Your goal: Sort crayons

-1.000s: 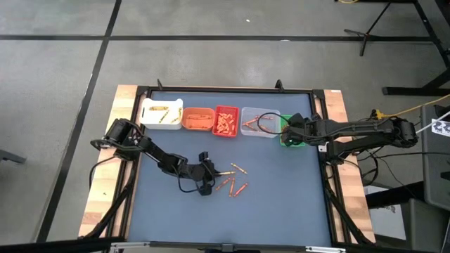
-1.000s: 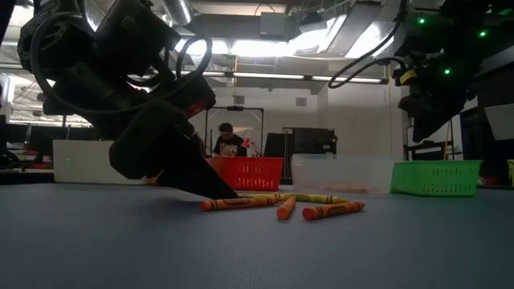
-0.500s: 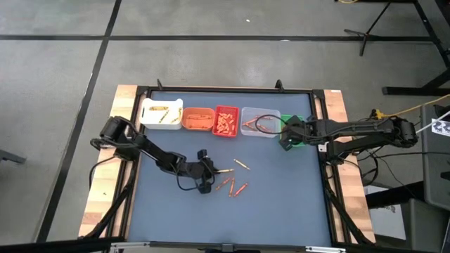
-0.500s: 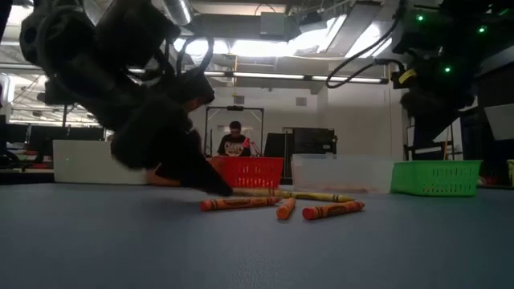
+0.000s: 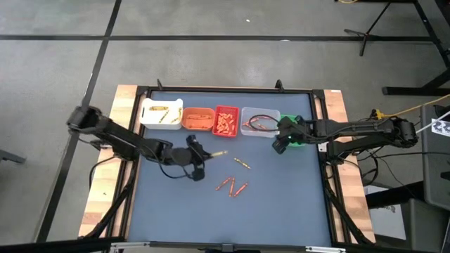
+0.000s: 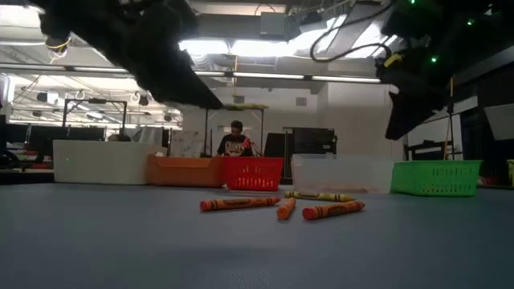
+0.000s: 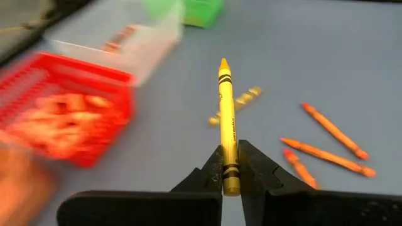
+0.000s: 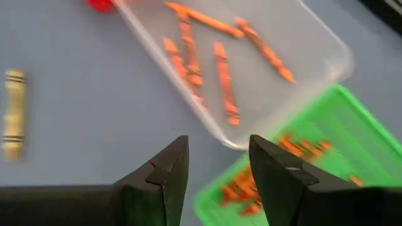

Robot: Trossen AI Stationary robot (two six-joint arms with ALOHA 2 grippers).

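Observation:
My left gripper (image 5: 207, 152) hovers over the blue mat, shut on a yellow crayon (image 7: 226, 107) whose tip points toward the bins. On the mat lie a yellowish crayon (image 5: 241, 163) and three orange crayons (image 5: 232, 186), flat on their sides. White (image 5: 161, 113), orange (image 5: 197, 117), red (image 5: 226, 121), clear (image 5: 257, 121) and green (image 5: 296, 135) bins line the far side. My right gripper (image 8: 217, 160) hangs open above the clear and green bins' near edges. My left gripper pinches the yellow crayon's blunt end (image 7: 230, 179) between its two fingers (image 7: 254, 169). The crayon runs on from the fingers along their line, its pointed tip (image 7: 223, 63) ahead. It is lifted clear of the mat, about level.
The clear bin (image 8: 251, 69) holds several orange crayons, and the green bin (image 8: 301, 169) has some too. Free mat lies near and to the left of the loose crayons (image 6: 281, 206). A wooden border (image 5: 105, 190) frames the mat. A person (image 6: 234, 140) sits in the room beyond.
My left gripper has risen from the mat and moved toward the far edge, lifting the yellow crayon clear. The loose yellowish crayon has shifted a little toward the bins; the three orange ones have stayed where they were. My right gripper, still open, has tipped and shifted slightly toward the near left off the green bin.

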